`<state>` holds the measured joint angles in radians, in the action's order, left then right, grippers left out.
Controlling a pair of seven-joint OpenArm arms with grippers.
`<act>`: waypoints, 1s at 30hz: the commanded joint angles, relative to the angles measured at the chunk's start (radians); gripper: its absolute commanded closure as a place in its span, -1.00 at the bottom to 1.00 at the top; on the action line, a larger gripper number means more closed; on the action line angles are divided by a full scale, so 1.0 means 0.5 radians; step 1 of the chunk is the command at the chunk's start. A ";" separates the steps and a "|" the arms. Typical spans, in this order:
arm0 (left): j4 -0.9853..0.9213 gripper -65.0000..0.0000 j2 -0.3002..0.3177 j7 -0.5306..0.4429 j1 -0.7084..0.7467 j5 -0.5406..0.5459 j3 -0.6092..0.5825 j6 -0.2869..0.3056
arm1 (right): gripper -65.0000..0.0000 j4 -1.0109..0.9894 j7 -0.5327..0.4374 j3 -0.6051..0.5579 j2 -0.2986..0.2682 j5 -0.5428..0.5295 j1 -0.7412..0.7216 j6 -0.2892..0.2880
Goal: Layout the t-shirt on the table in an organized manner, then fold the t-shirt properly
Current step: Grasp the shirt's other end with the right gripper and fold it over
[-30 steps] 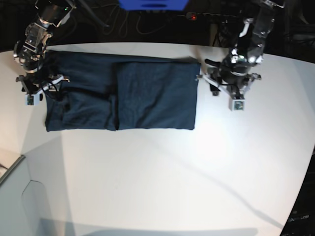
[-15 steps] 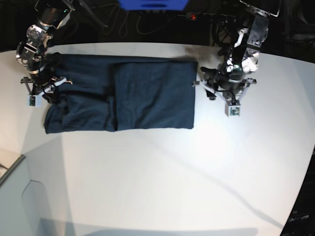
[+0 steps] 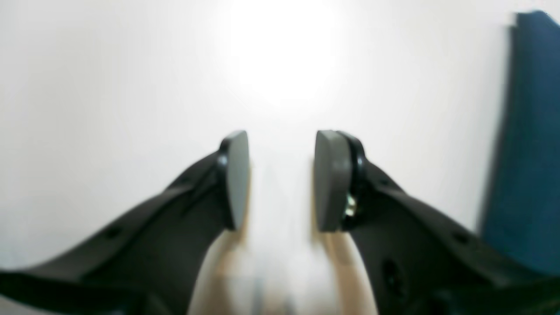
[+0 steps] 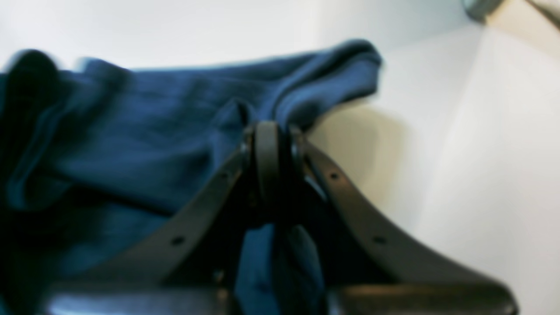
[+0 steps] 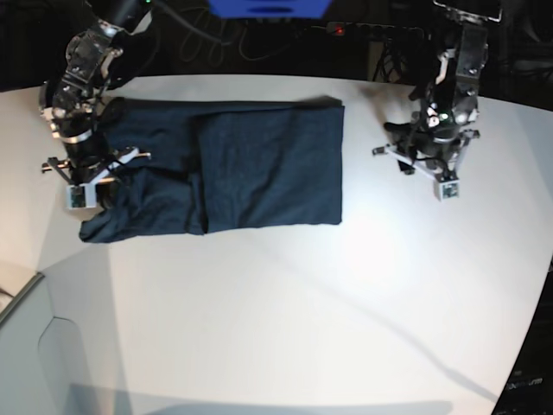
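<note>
The dark blue t-shirt is lying partly folded on the white desk, one half doubled over toward the middle, its far end bunched and rumpled. The right gripper is pinching a raised fold of that bunched end, its jaws pressed together on the cloth, which is rising in wrinkles around them. The left gripper is hovering over bare desk just beside the shirt's opposite edge, its jaws standing apart with nothing between them. In the left wrist view the shirt's edge is showing at the right border.
</note>
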<state>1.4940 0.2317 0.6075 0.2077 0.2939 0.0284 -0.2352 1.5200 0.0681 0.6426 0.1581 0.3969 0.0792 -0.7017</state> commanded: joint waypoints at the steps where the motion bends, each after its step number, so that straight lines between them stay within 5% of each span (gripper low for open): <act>1: 0.039 0.25 0.011 -0.026 -0.006 -0.006 0.052 -0.004 | 1.00 0.107 -0.064 -0.056 -0.002 -0.034 0.018 0.007; 16: 0.042 0.25 0.014 -0.026 0.089 -0.006 0.233 -0.001 | 1.00 0.678 -0.064 -1.222 -0.002 -0.019 0.515 0.007; 30: 0.045 0.25 -0.005 -0.023 0.169 -0.003 0.224 -0.001 | 1.00 0.270 -0.064 -1.710 -0.002 -0.022 0.304 0.007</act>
<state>1.4982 0.2192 0.6094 0.2924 0.2966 0.1368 -0.2352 1.6379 0.0666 -0.2058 0.1490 0.4072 0.2405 -0.6983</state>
